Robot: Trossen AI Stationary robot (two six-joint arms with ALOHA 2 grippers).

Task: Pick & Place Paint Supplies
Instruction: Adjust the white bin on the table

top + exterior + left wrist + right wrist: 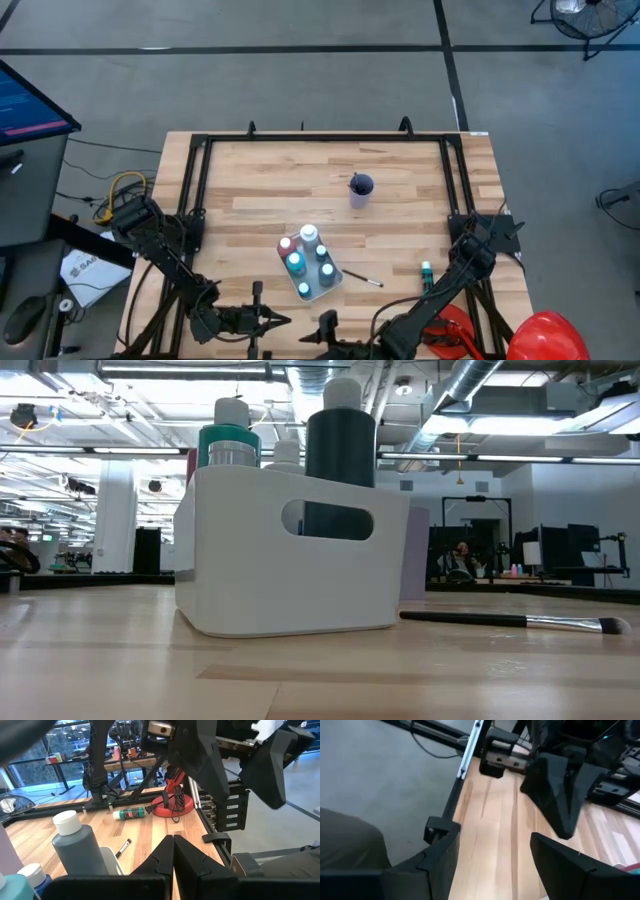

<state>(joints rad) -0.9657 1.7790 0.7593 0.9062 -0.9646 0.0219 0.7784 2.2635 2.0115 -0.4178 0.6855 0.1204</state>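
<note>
A white caddy (pixel 322 283) stands near the table's front middle, holding several white-capped paint bottles (pixel 308 237). In the low view the caddy (pixel 290 560) shows a dark bottle (pixel 340 460) and a teal one (pixel 228 445). A dark-handled brush (pixel 362 277) lies flat on the table just right of it. Farther right, a teal bottle (pixel 426 275) lies on its side. A purple cup (pixel 360 190) at mid-table holds another brush. My left gripper (pixel 285 321) is shut at the front edge, pointing level toward my right gripper (pixel 322 328). The right gripper (pixel 492 845) is open over bare wood.
A black frame (pixel 200 150) runs along the table's far edge and both sides. A red stand (pixel 450 335) and a big red rounded thing (pixel 548 335) sit at the front right corner. Bare wood lies between the cup and the far rail.
</note>
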